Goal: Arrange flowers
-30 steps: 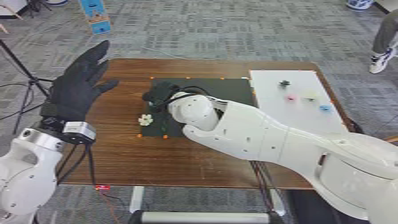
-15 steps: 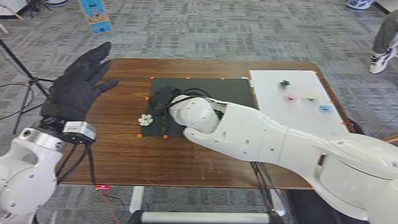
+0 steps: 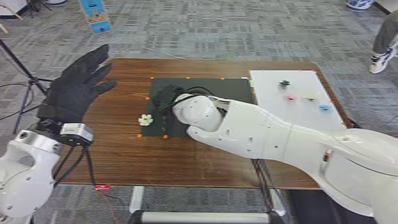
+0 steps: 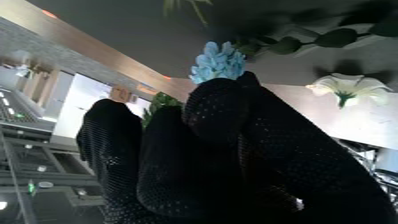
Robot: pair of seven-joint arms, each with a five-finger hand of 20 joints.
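Observation:
In the head view my right hand is low over the left part of the dark mat, partly hidden by its own wrist and cables. A white flower lies at the mat's left edge. The right wrist view shows my right hand with its fingers curled round a blue flower, whose head stands out past the fingertips. Green leaves show between the fingers. Beyond are the white flower and a leafy green stem. My left hand is raised at the table's left edge, fingers straight.
A white board lies on the right of the brown table. On it are a dark green piece, a pink one, a pale yellow one and a blue one.
In the head view my right hand has shifted slightly right and toward the table's near edge, its forearm moving with it. My left hand has barely moved.

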